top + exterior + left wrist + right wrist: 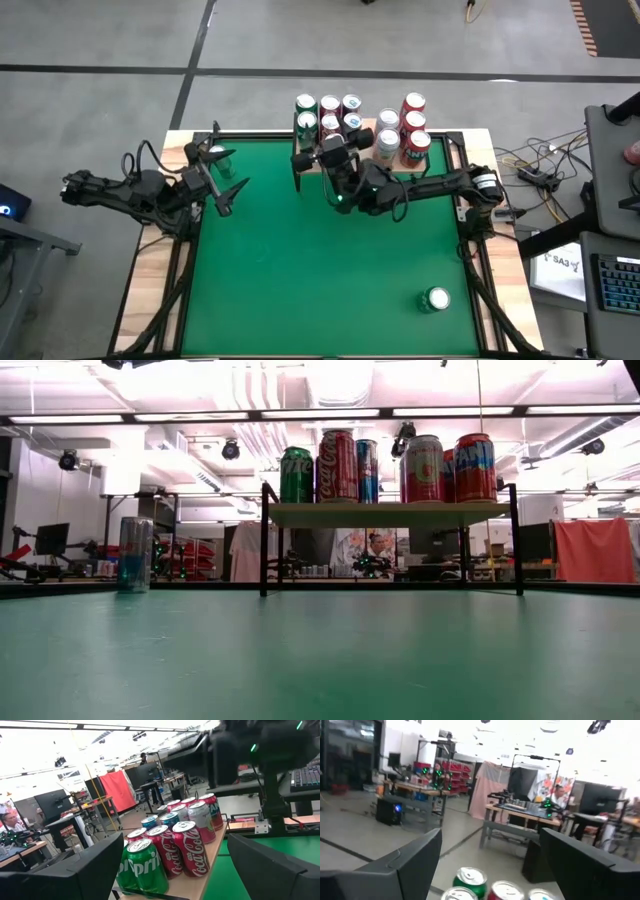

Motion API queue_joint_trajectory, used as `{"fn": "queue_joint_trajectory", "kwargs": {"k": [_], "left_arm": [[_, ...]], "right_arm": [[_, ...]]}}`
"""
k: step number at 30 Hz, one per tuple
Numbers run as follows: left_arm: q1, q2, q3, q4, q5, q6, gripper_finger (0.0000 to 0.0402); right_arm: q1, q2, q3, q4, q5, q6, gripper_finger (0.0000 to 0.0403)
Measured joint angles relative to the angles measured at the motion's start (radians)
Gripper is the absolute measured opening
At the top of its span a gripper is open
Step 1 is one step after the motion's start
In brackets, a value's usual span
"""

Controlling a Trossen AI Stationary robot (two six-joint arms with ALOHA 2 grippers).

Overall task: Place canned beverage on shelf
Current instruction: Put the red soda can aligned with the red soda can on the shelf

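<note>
As seen from above, the shelf (362, 160) is located at the far edge of the green bench (300, 280), with its light wooden board raised on thin black legs. Cans are grouped on the board: a green Sprite can (145, 865), red Coca-Cola cans (191, 847), blue-topped cans (150, 822) and red cans with white-and-blue lettering (475, 467). In the low view the cans are shown upright in a row on the board.

One further can (436, 299), with a green and silver top, is positioned on the bench near the front right corner, well apart from the shelf. In the low view another can is presented, a tall slim blue-and-silver can (134, 555) standing upright.

The right gripper (333, 152) is held above the front part of the shelf, over the cans, with its fingers (405, 865) spread wide and nothing gripped between them. The left gripper (222, 176) is held over the left side of the bench, near the far left corner, aimed toward the shelf, with its fingers (75, 875) likewise spread wide and empty.
</note>
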Motion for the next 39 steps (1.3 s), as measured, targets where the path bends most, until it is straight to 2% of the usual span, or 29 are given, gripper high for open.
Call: {"fn": "queue_joint_trajectory", "kwargs": {"k": [11, 14, 21, 27, 31, 35, 37, 39], "left_arm": [[0.000, 0.021, 0.000, 0.010, 0.023, 0.000, 0.0341], [0.000, 0.048, 0.000, 0.012, 0.073, 0.005, 0.0341], [0.000, 0.129, 0.001, 0.137, 0.083, 0.020, 0.0341], [0.000, 0.187, 0.001, 0.183, 0.083, 0.038, 0.0341], [0.000, 0.209, 0.001, 0.205, 0.082, 0.045, 0.0341], [0.000, 0.221, 0.008, 0.205, 0.080, 0.042, 0.0341], [0.000, 0.229, 0.008, 0.203, 0.080, 0.038, 0.0341], [0.000, 0.242, 0.009, 0.204, 0.080, 0.036, 0.0341]], "right_arm": [[0.147, 0.000, 0.157, -0.181, 0.290, -0.342, 0.0325], [0.184, -0.008, 0.160, -0.270, 0.310, -0.324, 0.0314], [0.227, -0.018, 0.140, -0.349, 0.287, -0.299, 0.0231], [0.225, -0.059, 0.088, -0.546, 0.231, -0.203, 0.0150], [0.204, -0.157, 0.011, -0.765, 0.053, 0.036, 0.0096], [0.167, -0.300, -0.060, -1.077, -0.266, 0.377, 0.0051], [0.125, -0.371, -0.104, -1.151, -0.416, 0.519, 0.0033], [0.082, -0.433, -0.172, -1.170, -0.468, 0.601, 0.0019]]}}
